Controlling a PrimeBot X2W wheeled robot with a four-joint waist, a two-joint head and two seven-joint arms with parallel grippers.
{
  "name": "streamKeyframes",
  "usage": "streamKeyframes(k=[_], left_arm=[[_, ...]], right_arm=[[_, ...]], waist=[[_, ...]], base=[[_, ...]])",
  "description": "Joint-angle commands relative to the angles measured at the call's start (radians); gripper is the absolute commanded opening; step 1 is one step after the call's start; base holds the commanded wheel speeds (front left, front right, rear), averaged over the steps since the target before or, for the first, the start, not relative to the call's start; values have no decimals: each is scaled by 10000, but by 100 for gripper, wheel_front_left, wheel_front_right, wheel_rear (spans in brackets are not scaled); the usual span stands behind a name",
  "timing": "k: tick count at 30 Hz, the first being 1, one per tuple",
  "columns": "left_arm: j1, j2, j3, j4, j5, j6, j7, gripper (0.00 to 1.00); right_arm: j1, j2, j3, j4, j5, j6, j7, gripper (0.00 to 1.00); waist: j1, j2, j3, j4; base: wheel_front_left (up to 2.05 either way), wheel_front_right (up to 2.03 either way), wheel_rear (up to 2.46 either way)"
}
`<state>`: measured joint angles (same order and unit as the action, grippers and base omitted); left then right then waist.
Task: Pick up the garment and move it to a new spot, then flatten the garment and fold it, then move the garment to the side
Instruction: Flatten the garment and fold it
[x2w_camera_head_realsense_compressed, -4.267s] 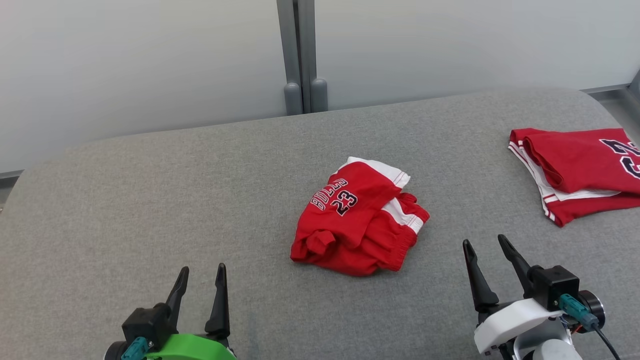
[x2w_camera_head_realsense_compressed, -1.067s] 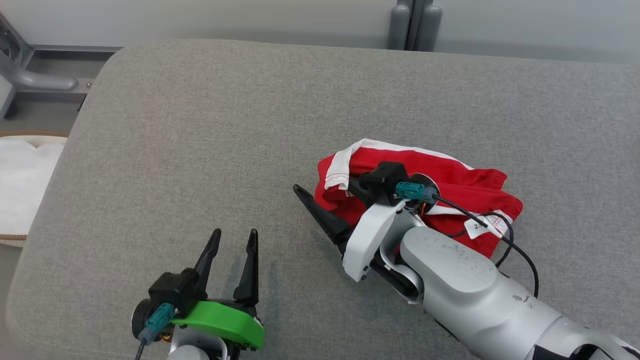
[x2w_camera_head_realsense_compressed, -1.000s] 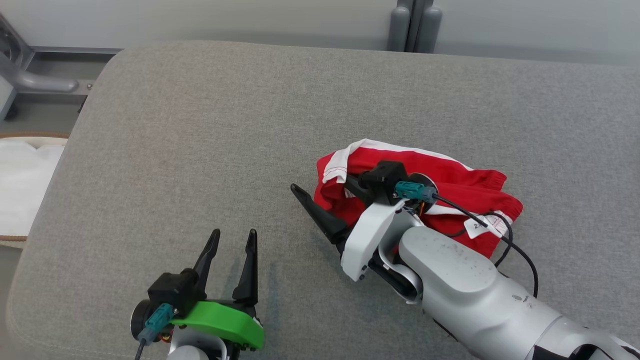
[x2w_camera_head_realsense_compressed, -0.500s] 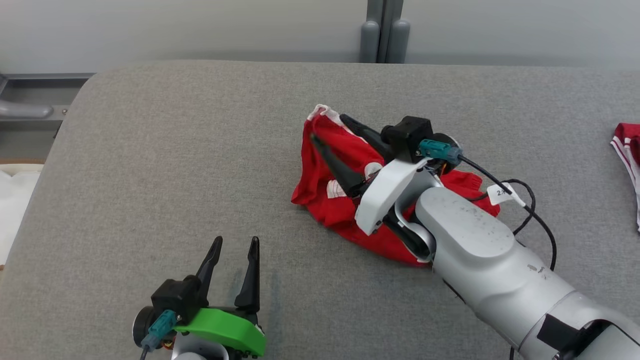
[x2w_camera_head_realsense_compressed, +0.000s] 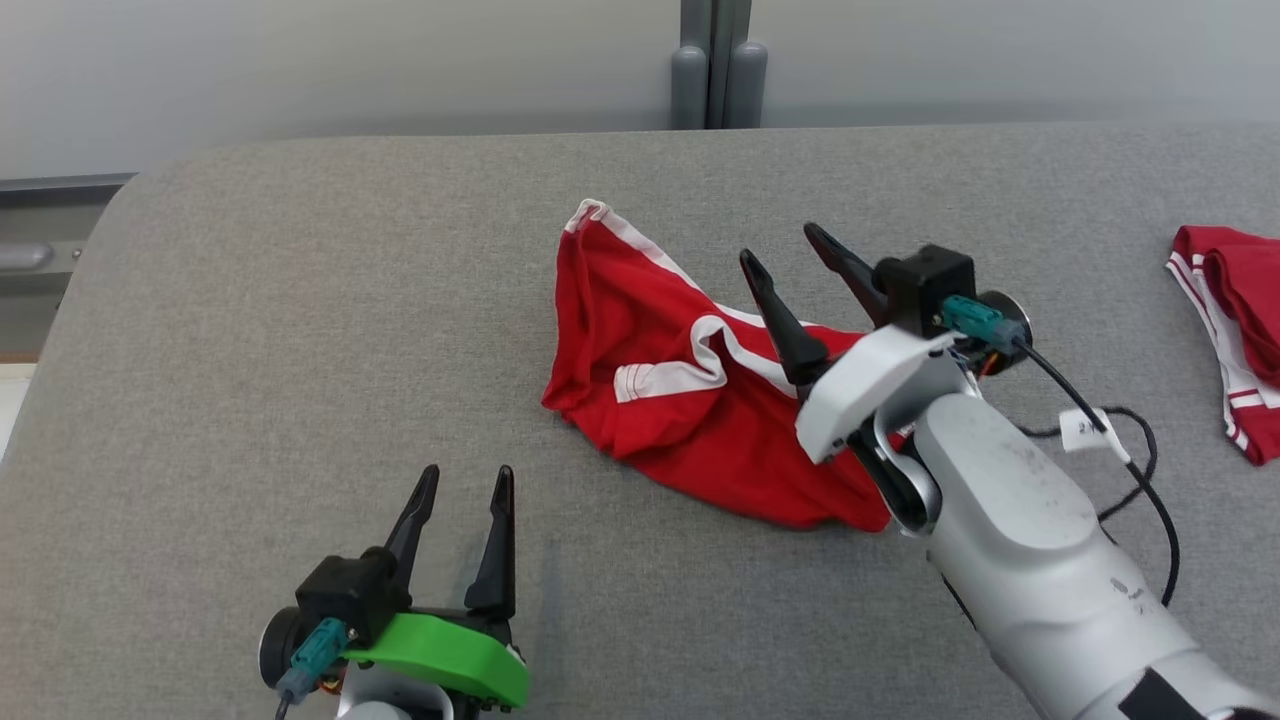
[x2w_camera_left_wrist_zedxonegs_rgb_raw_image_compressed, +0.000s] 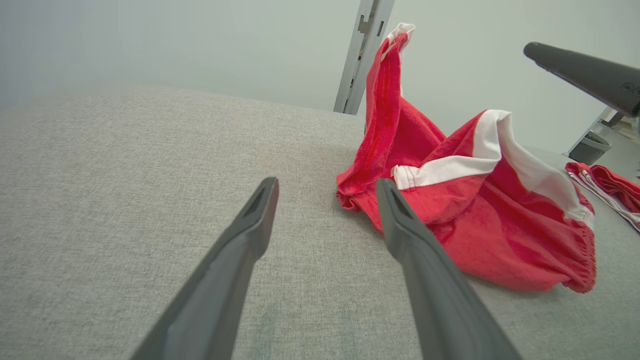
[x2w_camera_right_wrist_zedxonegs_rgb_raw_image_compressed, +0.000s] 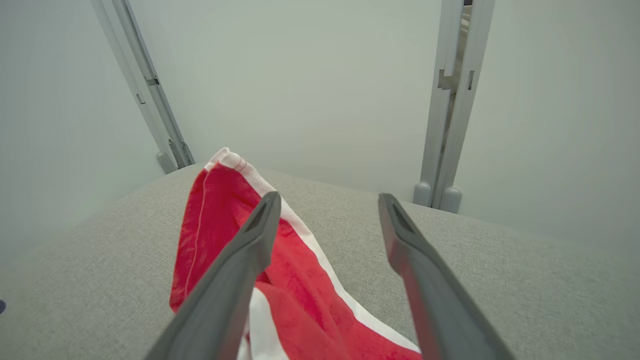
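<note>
Lying rumpled on grey surface (x2w_camera_head_realsense_compressed: 300, 330), red garment (x2w_camera_head_realsense_compressed: 690, 430) with white stripes

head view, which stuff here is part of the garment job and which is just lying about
In the job:
crumpled red garment, mid-surface
right gripper, open, at its right side
left gripper, open, apart from it
grey padded surface under it

Lying about:
second red garment, at the right edge
grey post, behind

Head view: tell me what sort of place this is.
Probably a robot test cell, not a home: a grey padded table, plain pale partition panels and a grey post behind it, a red garment mid-table and a second garment at right.
</note>
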<state>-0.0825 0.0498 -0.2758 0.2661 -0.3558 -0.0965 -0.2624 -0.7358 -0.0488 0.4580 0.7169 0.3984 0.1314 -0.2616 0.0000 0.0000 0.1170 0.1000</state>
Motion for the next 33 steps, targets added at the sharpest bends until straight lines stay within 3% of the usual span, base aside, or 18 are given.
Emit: streamKeyframes(k=[1, 8, 14, 19, 28, 33], left_arm=[[79, 17, -16, -16, 103, -20, -30, 100], [-148, 17, -383, 125, 125, -99, -30, 100], [-876, 20, -886, 794, 278, -210, -30, 100], [-1846, 26, -1360, 1963, -15, -300, -28, 100], [-3608, 32, -1033, 4467, -1447, -348, 282, 100], [-4136, 58, -1298, 5136, -2033, -355, 329, 100]], right_arm=[[445, -36, -258, -196, -226, -16, -44, 100], [3028, -39, -2328, -2125, -1738, -16, -44, 100], [4467, -37, -3271, -3348, -2300, -16, -44, 100], [4873, -34, -3613, -3985, -2405, -16, -44, 100], [4778, -36, -3511, -4279, -2213, -16, -44, 100], [4761, -34, -3617, -4316, -2209, -16, -44, 100]], waist=[[0, 0, -71, -166], [0, 0, -172, -712], [0, 0, -30, -1269], [0, 0, 181, -1711], [0, 0, 683, -2354], [0, 0, 866, -2484]], base=[[0, 0, 0], [0, 0, 0], [0, 0, 0], [0, 0, 0], [0, 0, 0], [0, 0, 0]])
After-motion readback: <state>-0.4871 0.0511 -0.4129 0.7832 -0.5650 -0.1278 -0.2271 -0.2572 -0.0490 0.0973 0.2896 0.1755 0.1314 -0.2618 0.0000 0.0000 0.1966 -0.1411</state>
